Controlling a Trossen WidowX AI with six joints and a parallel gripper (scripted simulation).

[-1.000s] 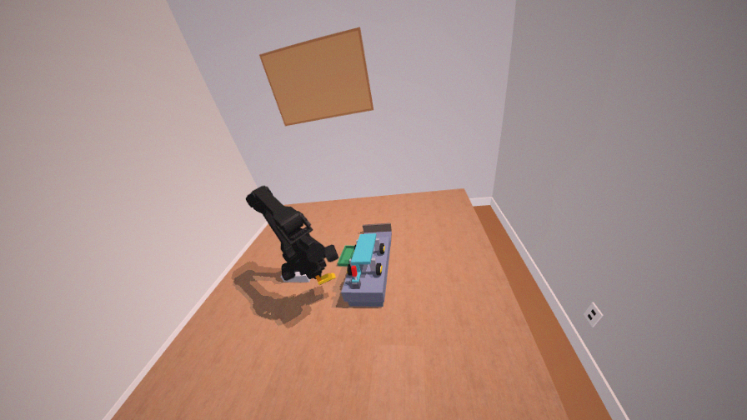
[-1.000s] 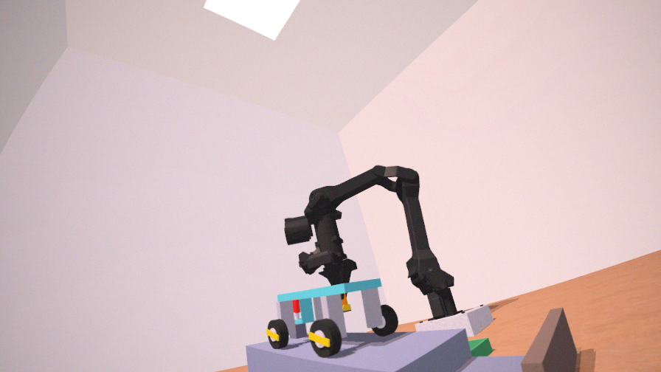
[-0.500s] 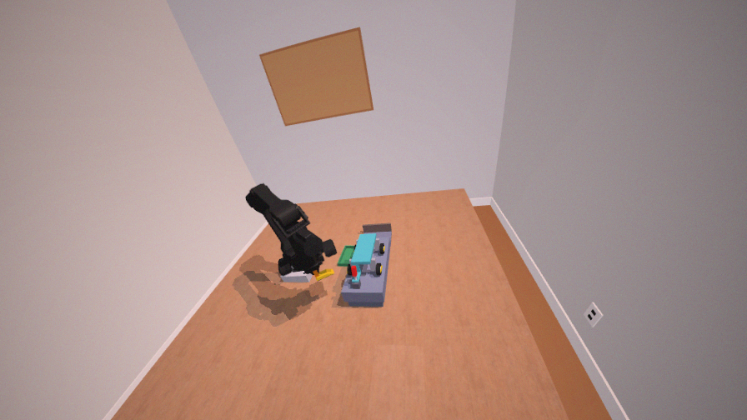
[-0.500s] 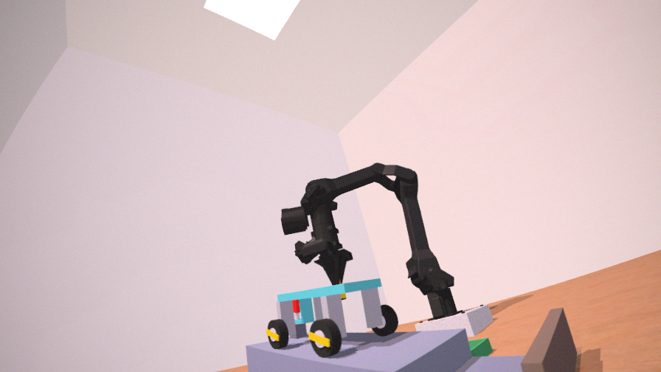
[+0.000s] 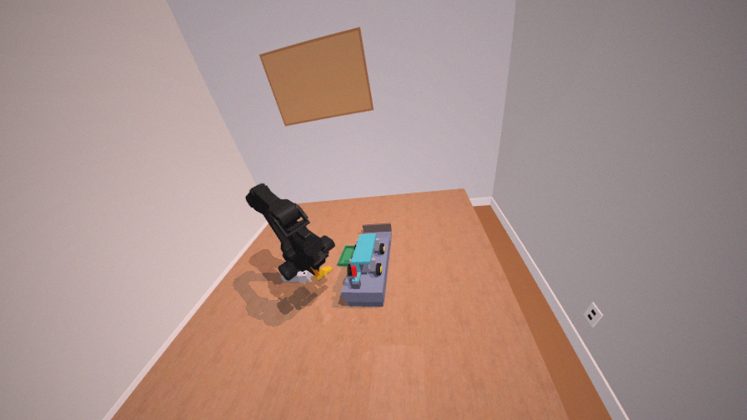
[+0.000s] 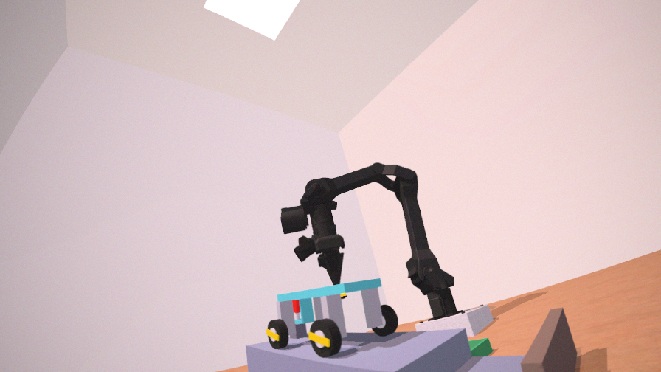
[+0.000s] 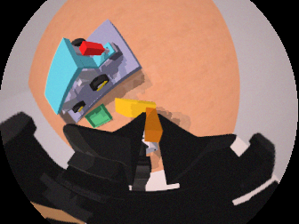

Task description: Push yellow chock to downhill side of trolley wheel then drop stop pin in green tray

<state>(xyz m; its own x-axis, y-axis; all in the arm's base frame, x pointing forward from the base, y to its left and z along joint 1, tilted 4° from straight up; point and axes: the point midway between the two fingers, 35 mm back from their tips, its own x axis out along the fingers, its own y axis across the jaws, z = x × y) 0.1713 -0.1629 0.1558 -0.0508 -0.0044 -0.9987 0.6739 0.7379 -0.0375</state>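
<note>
My gripper (image 5: 314,270) (image 6: 337,282) (image 7: 150,116) is shut on the orange handle of the yellow chock (image 5: 324,272) (image 6: 342,295) (image 7: 133,108). It holds the chock in the air beside the ramp, clear of the trolley; the chock's black rubber base cannot be made out. The trolley (image 5: 363,247) (image 6: 333,290) (image 7: 62,80), with a turquoise top and black wheels, stands on the grey-blue ramp (image 5: 363,297) (image 6: 415,347) (image 7: 128,60). The red-headed stop pin (image 5: 353,271) (image 6: 296,305) (image 7: 92,48) stands upright in its holder at the trolley's uphill end.
The green tray (image 5: 345,255) (image 6: 481,347) (image 7: 99,116) lies on the table beside the ramp, on the arm's side. A brown end board (image 5: 377,227) (image 6: 547,347) stands at the ramp's low end. The arm's white base (image 5: 298,277) (image 6: 480,319) is on the gripper's side.
</note>
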